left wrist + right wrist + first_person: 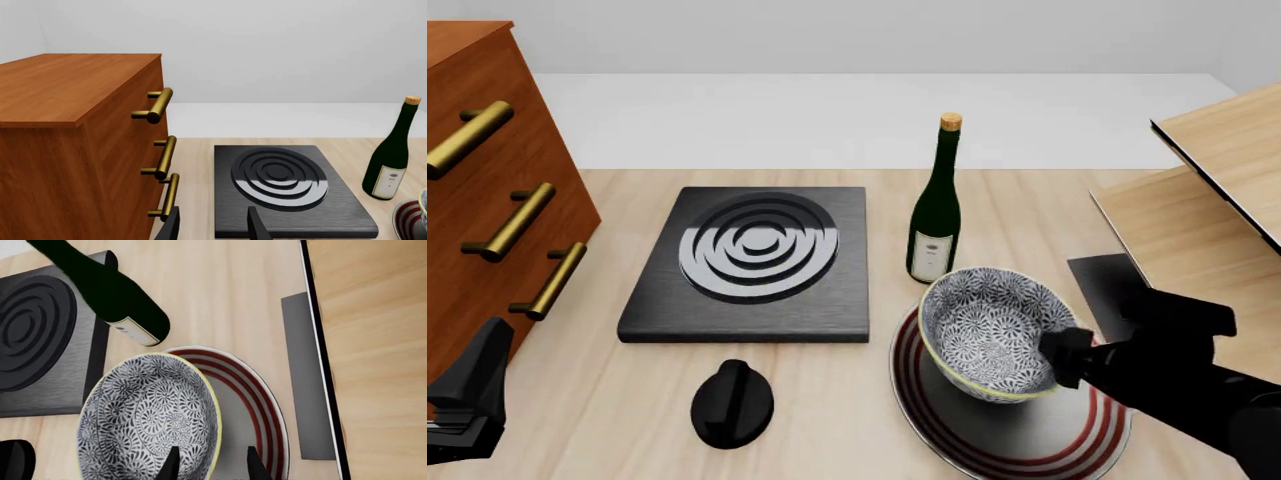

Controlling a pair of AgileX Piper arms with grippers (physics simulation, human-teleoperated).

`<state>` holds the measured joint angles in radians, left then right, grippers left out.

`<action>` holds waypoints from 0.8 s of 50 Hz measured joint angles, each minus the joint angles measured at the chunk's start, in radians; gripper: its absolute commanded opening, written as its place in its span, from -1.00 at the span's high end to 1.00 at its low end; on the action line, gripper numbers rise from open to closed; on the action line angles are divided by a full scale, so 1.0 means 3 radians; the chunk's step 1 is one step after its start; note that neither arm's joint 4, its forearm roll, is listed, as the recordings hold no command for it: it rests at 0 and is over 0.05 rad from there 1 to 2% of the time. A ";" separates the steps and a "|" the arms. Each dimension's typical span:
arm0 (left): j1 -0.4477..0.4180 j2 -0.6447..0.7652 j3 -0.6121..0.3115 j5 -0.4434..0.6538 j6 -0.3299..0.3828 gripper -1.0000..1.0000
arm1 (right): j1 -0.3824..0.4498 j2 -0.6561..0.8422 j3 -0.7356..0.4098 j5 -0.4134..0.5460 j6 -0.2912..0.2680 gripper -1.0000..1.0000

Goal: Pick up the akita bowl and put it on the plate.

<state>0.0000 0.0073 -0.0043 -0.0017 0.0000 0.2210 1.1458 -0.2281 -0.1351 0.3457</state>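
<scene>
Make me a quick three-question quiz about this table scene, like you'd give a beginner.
1. True or false: the patterned bowl is tilted over the red-ringed plate.
2. Which arm's gripper is at the bowl? A) left gripper B) right gripper
3. What tall thing stands just behind the bowl, beside the black slab?

Key:
1. True.
2. B; its fingers are open around the bowl's rim, and the left one is open, holding nothing.
3. A dark green bottle.
</scene>
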 measured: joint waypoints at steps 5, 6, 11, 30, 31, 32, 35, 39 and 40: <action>0.0000 0.0000 0.0000 0.0000 0.0000 -1.00 | -0.0023 -0.0150 -0.0065 0.0166 -0.0021 -1.00; 0.0000 0.0000 0.0000 0.0000 0.0000 -1.00 | -0.0027 -0.0181 -0.0080 0.0203 -0.0027 -1.00; 0.0000 0.0000 0.0000 0.0000 0.0000 -1.00 | -0.0049 -0.0334 -0.0167 0.0394 -0.0077 -1.00; 0.0000 0.0000 0.0000 0.0000 0.0000 -1.00 | -0.0104 -0.0872 -0.0514 0.1075 -0.0391 -1.00; 0.0000 0.0000 0.0000 0.0000 0.0000 -1.00 | -0.0104 -0.0896 -0.0530 0.1104 -0.0411 -1.00; 0.0000 0.0000 0.0000 0.0000 0.0000 -1.00 | -0.0104 -0.0919 -0.0545 0.1131 -0.0434 -1.00; 0.0000 0.0000 0.0000 0.0000 0.0000 -1.00 | -0.0102 -0.0989 -0.0592 0.1218 -0.0501 -1.00; 0.0000 0.0000 0.0000 0.0000 0.0000 -1.00 | -0.0097 -0.1084 -0.0657 0.1343 -0.0593 -1.00; 0.0000 0.0000 0.0000 0.0000 0.0000 -1.00 | -0.0098 -0.1109 -0.0676 0.1377 -0.0618 -1.00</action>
<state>0.0000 0.0073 -0.0043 -0.0017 0.0000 0.1917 0.8132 -0.4307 0.2780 0.1604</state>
